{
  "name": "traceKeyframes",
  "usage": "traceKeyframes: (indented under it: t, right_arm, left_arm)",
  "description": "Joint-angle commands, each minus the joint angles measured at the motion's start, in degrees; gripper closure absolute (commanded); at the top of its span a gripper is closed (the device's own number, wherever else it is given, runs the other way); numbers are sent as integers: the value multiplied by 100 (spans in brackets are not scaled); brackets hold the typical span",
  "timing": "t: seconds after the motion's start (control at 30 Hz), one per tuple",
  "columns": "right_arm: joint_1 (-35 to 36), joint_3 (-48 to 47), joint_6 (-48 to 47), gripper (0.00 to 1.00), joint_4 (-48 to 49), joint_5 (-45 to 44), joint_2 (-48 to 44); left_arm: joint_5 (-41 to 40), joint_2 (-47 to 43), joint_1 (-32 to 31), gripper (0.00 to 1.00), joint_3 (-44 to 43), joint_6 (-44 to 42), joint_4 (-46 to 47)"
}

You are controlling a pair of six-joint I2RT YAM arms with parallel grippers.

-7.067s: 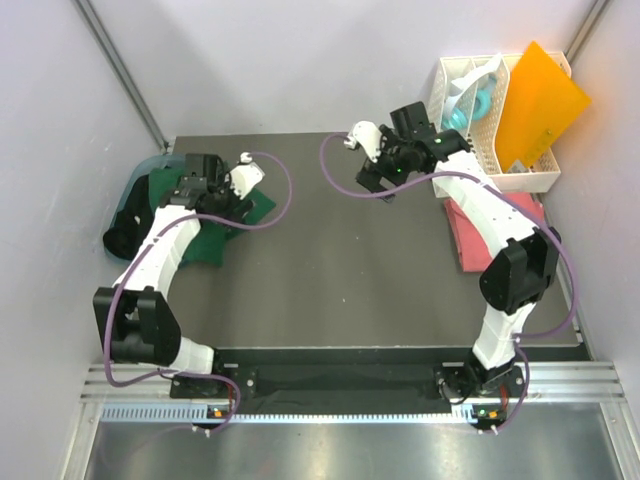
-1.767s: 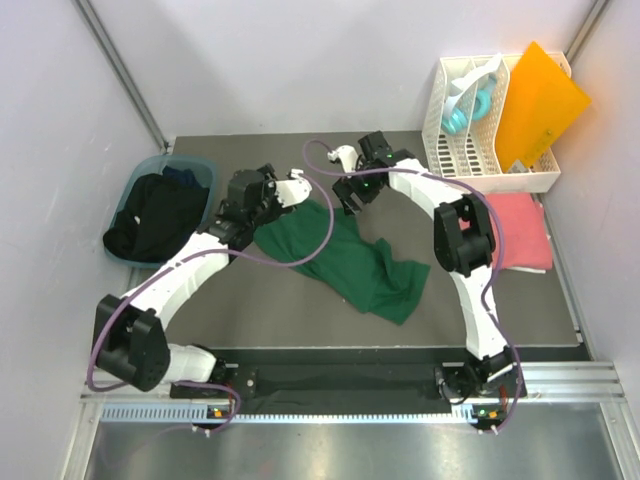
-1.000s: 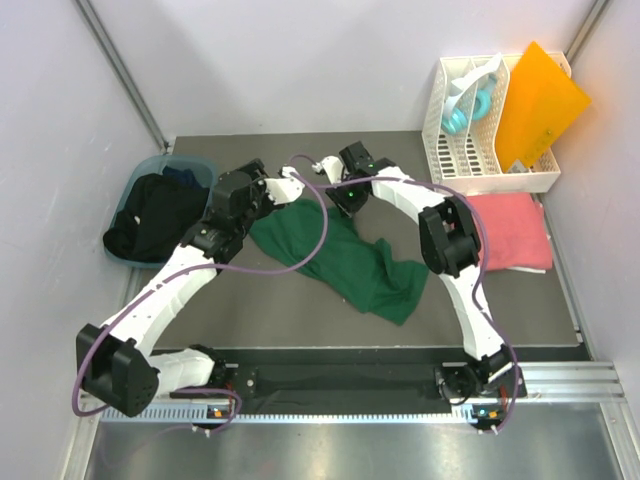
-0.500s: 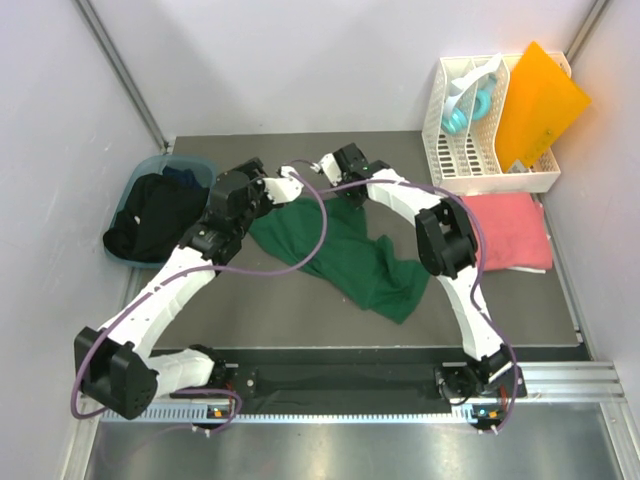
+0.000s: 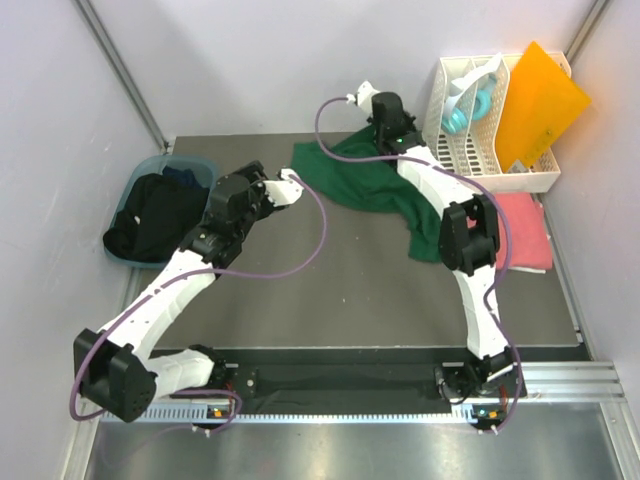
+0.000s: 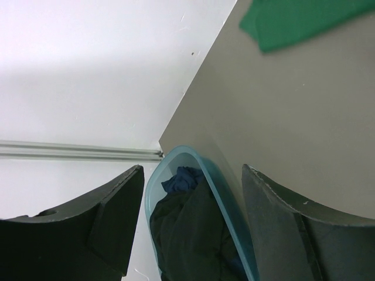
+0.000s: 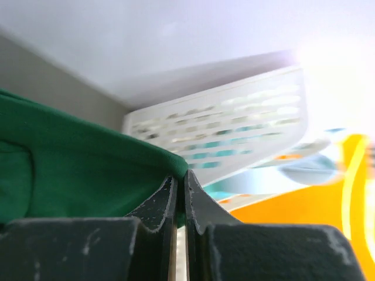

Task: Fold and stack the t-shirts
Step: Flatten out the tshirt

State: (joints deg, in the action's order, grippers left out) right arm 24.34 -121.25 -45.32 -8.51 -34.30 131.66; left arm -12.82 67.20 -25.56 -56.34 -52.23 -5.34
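My right end effector (image 7: 180, 177) clamps the green t-shirt (image 5: 372, 184) near the rack (image 5: 482, 152); my left end effector (image 6: 192, 172) hangs open.

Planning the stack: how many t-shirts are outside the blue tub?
2. The green t-shirt is at the far side of the table, pinched by the right hand; the pink t-shirt is near the right edge. Others may hide beneath it.

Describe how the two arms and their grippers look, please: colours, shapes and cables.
The left arm and the right arm have white rounded links joined by black joint housings. A thin purple cable loops loosely along each arm. The left gripper and the right gripper have dark, matt fingers with pale, scuffed edges.
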Motion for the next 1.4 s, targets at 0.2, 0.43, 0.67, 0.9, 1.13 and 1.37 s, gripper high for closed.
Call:
traceKeyframes:
  t: [0.2,0.43,0.67,0.9,1.13,1.37]
  right_arm:
    - [167,-487,-873,100,1766,-542,-992]
    - [501,-847,-1093,100,1765,-411,-1510]
    - [897,-927,-1357,100,1932,-296,-1941]
    - [1064,-708,-1646,100,2081,-296,-2030]
    - [1055,-65,-1734,100,2626,-384,-1986]
    - [836,-83,-2614,13,3462,-990,-1169]
  left_arm:
    - [43,-277,-116,28,175,178,490]
    - [8,-269,-177,30,255,248,815]
    - [-1,-225,-195,32,457,108,1272]
    - [60,-146,-221,33,536,125,1439]
    - [52,-111,-274,34,606,64,1597]
    - [-71,-93,-318,34,755,-24,1799]
